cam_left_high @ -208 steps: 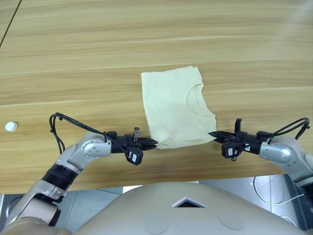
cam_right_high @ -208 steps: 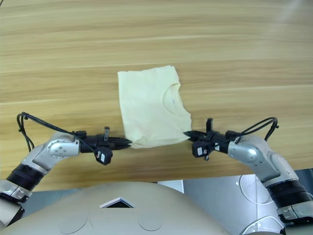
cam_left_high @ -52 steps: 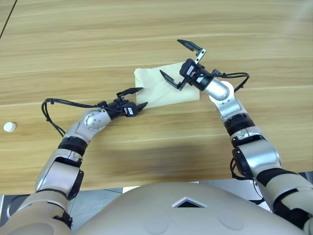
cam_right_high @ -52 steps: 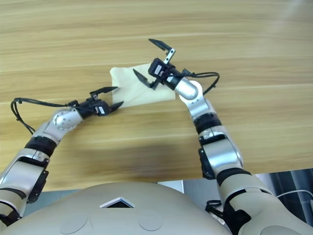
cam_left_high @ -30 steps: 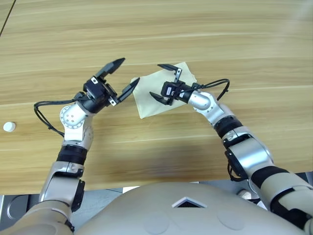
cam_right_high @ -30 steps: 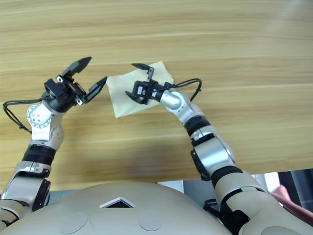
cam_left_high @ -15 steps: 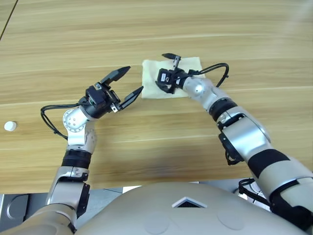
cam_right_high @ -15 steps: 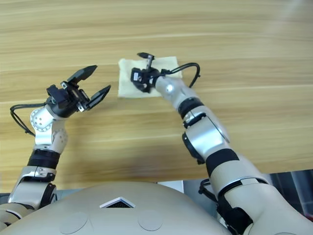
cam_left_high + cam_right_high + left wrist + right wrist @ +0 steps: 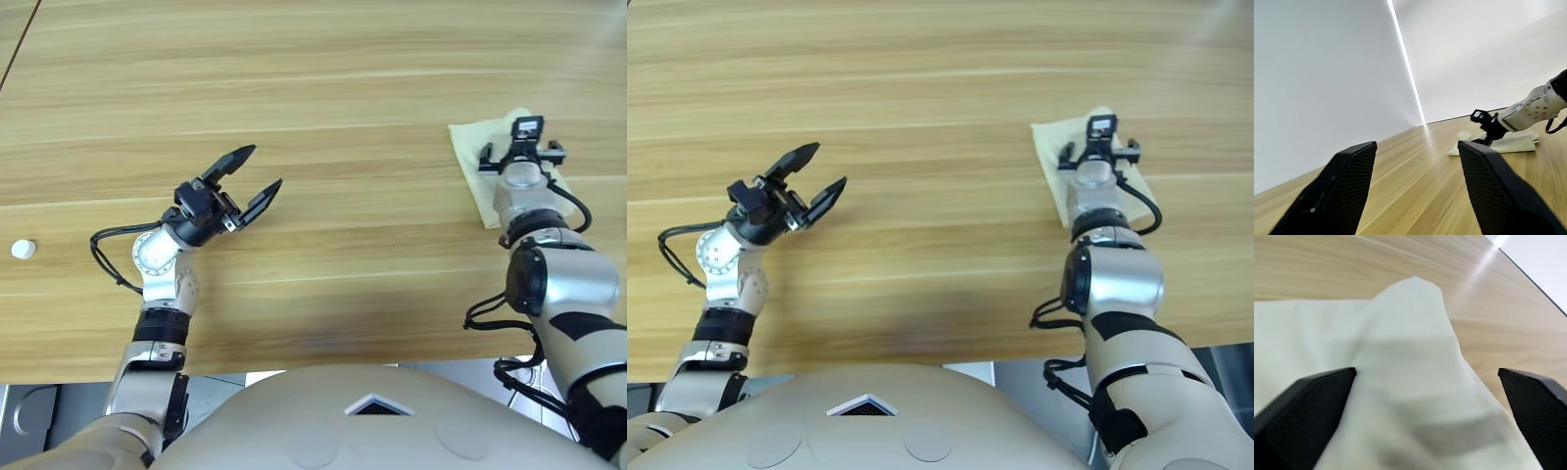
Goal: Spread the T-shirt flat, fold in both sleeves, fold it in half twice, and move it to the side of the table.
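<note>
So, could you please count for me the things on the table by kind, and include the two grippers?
Folded T-shirt: 1
Small white round object: 1
Grippers: 2, the left gripper and the right gripper, both with open jaws
Total: 4

Text, labels, numbers: I can read none in any of my views.
T-shirt (image 9: 468, 164): plain pale fabric, with no print that I can make out.
Counter (image 9: 323, 88): bare wood grain, with no marks I can read.
</note>
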Controlling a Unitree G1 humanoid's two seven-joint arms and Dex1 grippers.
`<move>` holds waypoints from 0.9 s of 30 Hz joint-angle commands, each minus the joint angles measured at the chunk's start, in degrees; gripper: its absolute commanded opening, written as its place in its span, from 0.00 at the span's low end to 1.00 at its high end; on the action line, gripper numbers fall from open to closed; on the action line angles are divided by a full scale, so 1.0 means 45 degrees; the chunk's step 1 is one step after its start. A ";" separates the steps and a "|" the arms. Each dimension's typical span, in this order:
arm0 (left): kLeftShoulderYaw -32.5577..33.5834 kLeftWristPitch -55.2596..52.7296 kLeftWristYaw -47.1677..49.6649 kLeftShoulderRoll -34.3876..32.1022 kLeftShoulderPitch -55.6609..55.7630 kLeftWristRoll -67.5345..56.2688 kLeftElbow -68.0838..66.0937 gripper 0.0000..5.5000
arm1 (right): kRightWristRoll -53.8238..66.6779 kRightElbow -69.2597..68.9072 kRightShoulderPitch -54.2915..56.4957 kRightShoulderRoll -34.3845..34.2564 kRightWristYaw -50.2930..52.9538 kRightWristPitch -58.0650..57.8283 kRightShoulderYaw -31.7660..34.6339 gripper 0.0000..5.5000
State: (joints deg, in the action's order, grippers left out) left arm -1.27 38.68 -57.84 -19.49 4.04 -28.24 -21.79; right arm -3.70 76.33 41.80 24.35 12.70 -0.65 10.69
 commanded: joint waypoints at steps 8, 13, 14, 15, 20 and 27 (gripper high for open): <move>0.2062 0.0349 0.2686 0.1242 0.2230 0.0928 -0.5016 0.56 | 0.0213 0.0563 -0.1073 0.0842 0.0571 -0.0898 0.1586 0.98; 0.3039 0.0567 0.4325 0.1603 0.4093 0.1197 -0.7874 0.56 | -0.0708 0.0322 0.0190 0.0941 0.1132 0.0869 0.0827 0.98; 0.3183 0.0587 0.4642 0.1620 0.4457 0.1287 -0.8362 0.56 | -0.0933 0.0259 0.0474 0.0923 0.1229 0.1347 0.0601 0.98; 0.3315 0.0542 0.4988 0.1627 0.4865 0.1392 -0.8932 0.56 | -0.1356 0.0138 0.0839 0.0859 0.1489 0.2111 0.0183 0.98; 0.3494 -0.0467 0.6936 0.1688 0.6608 0.2359 -1.1225 0.56 | -0.4630 -0.0917 0.2162 -0.0063 0.4025 0.6276 -0.3162 0.98; 0.4505 -0.1851 0.8234 0.1729 0.6600 0.2414 -1.2109 0.56 | -0.4258 -0.0236 0.1472 -0.3076 0.0015 0.8076 -0.4224 0.98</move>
State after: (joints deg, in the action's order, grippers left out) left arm 17.38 32.27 -21.84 -11.77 34.06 -17.13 -75.47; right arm -28.95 73.12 50.52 13.17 22.96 35.41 -12.10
